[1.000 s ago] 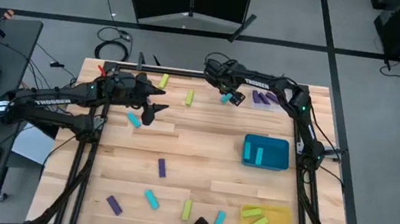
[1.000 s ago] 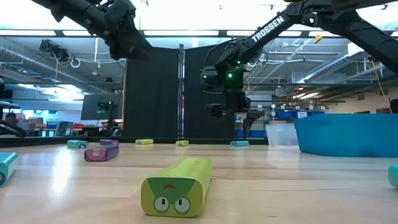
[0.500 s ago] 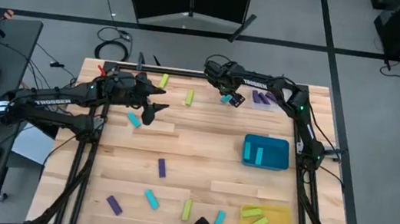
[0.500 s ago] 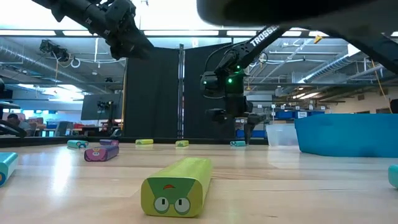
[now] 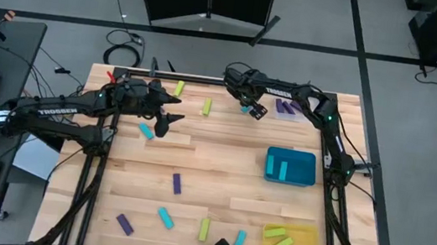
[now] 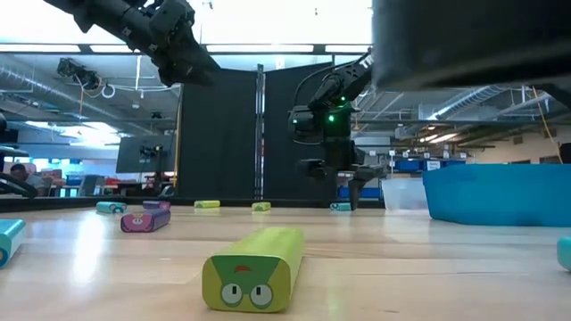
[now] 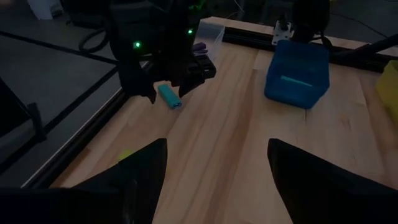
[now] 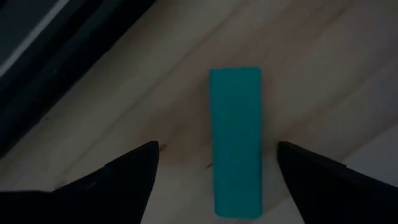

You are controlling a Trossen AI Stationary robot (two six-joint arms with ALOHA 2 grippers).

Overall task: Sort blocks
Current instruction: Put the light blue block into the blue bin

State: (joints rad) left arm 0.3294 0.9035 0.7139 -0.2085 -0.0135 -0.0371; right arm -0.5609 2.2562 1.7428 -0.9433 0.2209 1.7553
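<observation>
Small cyan, yellow-green and dark purple blocks lie scattered flat on the wooden table. My right gripper [image 5: 249,105] is open and points down near the far edge. Its fingers stand on either side of a cyan block [image 8: 235,140] that lies flat on the wood, and they do not touch it. The left wrist view shows that block [image 7: 169,96] under the right gripper [image 7: 166,81]. My left gripper [image 5: 169,121] is open and hovers above the table's left part, next to another cyan block [image 5: 146,132].
A teal tray [image 5: 302,178] holding two cyan blocks sits on the right. A yellow tray [image 5: 311,236] with yellow-green blocks is near the right corner. A clear tray [image 5: 288,108] with purple blocks is by the far edge. Loose blocks lie along the near edge [image 5: 165,217] and centre [image 5: 176,184].
My right gripper has come down a little toward the cyan block by the far edge, and its arm has shifted above it. The blocks have stayed where they were.
</observation>
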